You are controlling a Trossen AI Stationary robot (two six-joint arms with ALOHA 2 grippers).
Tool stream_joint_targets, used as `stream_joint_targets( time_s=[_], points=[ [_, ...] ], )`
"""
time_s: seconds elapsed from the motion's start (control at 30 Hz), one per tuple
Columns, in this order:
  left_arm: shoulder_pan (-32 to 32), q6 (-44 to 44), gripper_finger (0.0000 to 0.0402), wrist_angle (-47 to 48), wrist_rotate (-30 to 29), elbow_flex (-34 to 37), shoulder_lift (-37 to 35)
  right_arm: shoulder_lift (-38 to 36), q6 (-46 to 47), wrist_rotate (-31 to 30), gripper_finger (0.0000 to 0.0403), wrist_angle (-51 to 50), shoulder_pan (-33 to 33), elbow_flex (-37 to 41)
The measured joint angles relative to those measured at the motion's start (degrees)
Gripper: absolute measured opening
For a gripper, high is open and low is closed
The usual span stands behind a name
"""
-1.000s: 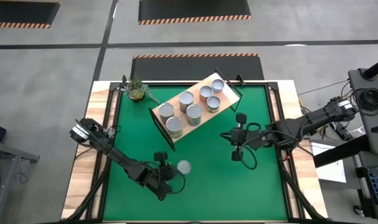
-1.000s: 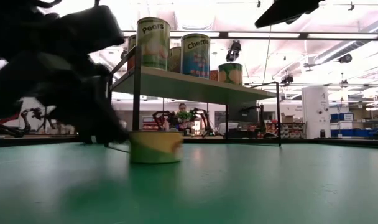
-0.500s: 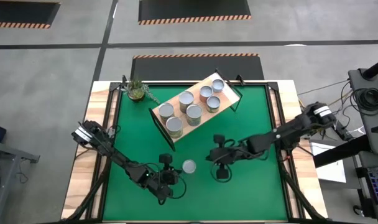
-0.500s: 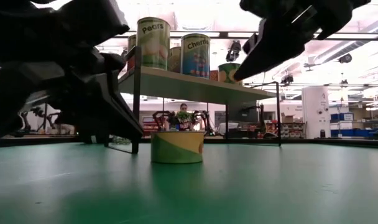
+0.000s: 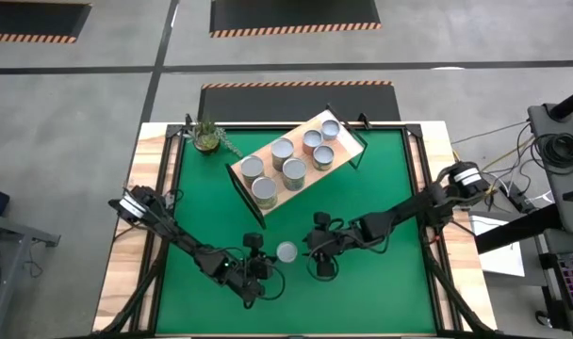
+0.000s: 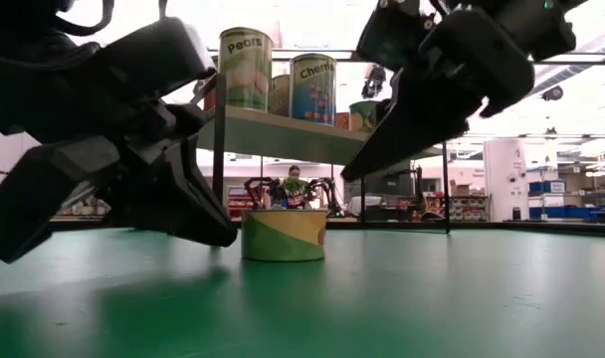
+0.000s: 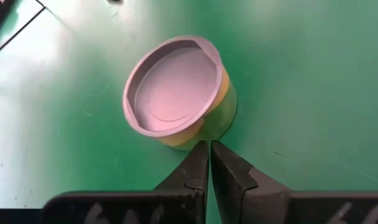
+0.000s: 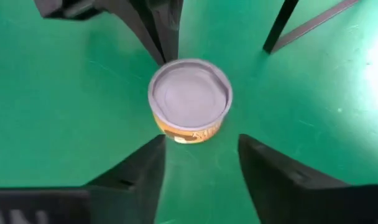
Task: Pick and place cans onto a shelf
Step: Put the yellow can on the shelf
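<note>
One short can (image 5: 286,251) with a silver top and a yellow-green side stands upright on its base on the green mat (image 5: 381,188), near the table's front. My left gripper (image 5: 264,262) is shut, with its tips at the can's left side. My right gripper (image 5: 312,252) is open just right of the can (image 8: 190,99). Its two fingers are spread short of the can and touch nothing. The light-wood shelf (image 5: 348,141) stands slantwise at the back of the mat with several cans (image 5: 293,171) on top. My left gripper (image 7: 209,144) comes slanting down from the table's left. Its shut fingertips (image 7: 201,149) are at the bottom of the can's yellow side wall (image 7: 198,134). I cannot tell whether they touch it. The can stands upright on the mat.
A small potted plant (image 5: 208,137) stands at the mat's far left corner. The shelf's black legs (image 6: 219,159) stand just behind the can. Open mat lies at the near right (image 5: 381,282). In the low view a person (image 6: 293,184) shows far off in the room.
My right gripper has swung from right of the shelf toward the table's near left, down to the can, and has opened. My left gripper has moved a little toward the right edge, and the can has slid a short way right along the mat, still upright.
</note>
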State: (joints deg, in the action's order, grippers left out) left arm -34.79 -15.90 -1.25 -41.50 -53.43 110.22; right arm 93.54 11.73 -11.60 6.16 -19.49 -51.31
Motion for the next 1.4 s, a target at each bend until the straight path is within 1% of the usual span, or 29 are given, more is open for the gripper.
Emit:
stream_joint_targets(
  time_s=[0.13,0.27,0.4,0.57,0.7,0.8,0.9,1.07,1.13,1.27,1.33,1.4],
  points=[
    [0.2,0.0,0.0000,-0.5,0.0,0.0,0.3,3.1,-0.3,-0.4,0.0236,3.1,0.0,0.0],
    [0.3,0.0,0.0000,-0.7,0.0,0.2,0.3,6.2,-1.8,-0.4,0.0279,7.5,0.0,0.0],
    [0.5,0.0,0.0000,-1.9,0.0,0.8,0.3,8.8,-2.3,-0.3,0.0306,11.8,0.8,0.0],
    [0.7,0.0,0.0000,-2.3,0.0,0.9,0.3,11.7,-2.4,0.1,0.0321,15.2,1.7,0.0],
    [0.8,0.2,0.0000,-2.5,0.0,1.0,0.3,13.8,-3.8,1.2,0.0321,19.5,1.6,0.0],
    [0.8,0.2,0.0000,-2.7,0.2,1.0,0.3,14.6,-4.1,1.1,0.0311,21.4,1.6,0.0],
    [0.9,0.2,0.0000,-2.8,0.2,1.0,0.3,14.6,-4.2,1.0,0.0288,21.7,1.9,0.0],
    [0.8,0.2,0.0000,-2.8,0.2,1.1,0.3,14.5,-4.3,1.2,0.0235,21.7,2.0,0.0],
    [0.8,0.2,0.0000,-2.8,0.2,1.1,0.3,14.5,-4.3,1.3,0.0226,21.6,2.0,0.0],
    [0.8,0.2,0.0000,-3.0,0.1,1.1,0.3,13.3,-4.5,1.7,0.0231,19.7,1.9,0.0],
    [0.7,0.0,0.0000,-2.7,-0.2,1.1,0.2,11.5,-4.5,3.2,0.0240,17.0,1.9,0.0],
    [0.7,-0.3,0.0000,-2.2,-0.2,1.1,0.0,8.9,-4.5,3.3,0.0243,13.0,1.9,0.0]
  ],
)
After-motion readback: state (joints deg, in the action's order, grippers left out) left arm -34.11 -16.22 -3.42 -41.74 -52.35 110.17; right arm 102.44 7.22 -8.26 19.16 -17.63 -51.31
